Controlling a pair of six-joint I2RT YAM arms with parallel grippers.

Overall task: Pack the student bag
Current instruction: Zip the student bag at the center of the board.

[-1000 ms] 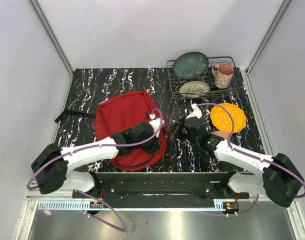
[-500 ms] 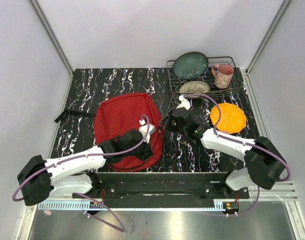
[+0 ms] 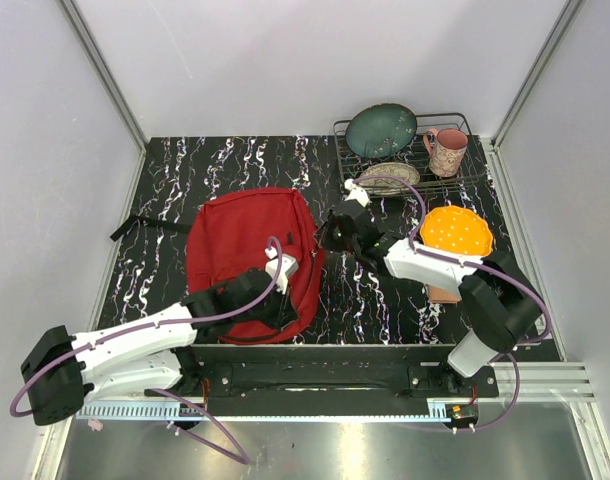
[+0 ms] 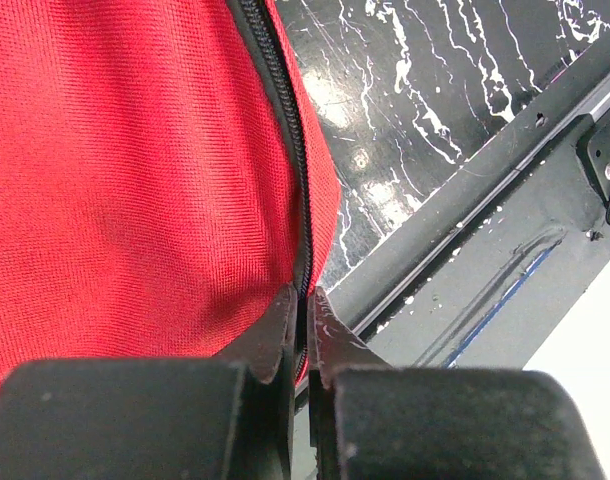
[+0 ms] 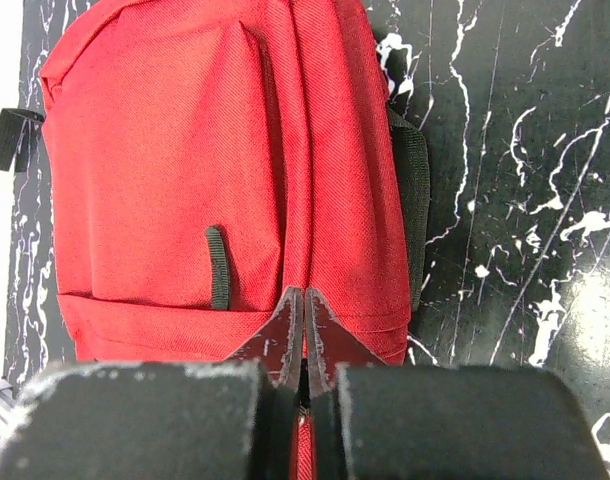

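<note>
The student bag lies flat on the black marbled table, a red backpack with a black strap trailing to its left. My left gripper sits at the bag's near right corner. In the left wrist view it is shut on the bag along its black zip. My right gripper is at the bag's right edge. The right wrist view shows it shut on the bag's zip pull, beside a black pull tab.
A wire dish rack at the back right holds a teal plate, a patterned plate and a pink mug. An orange plate lies in front of it. A metal rail runs along the table's near edge.
The left gripper has drawn back toward the near edge along the bag's right side. The right gripper has moved left onto the bag's right edge. The bag has shifted slightly left.
</note>
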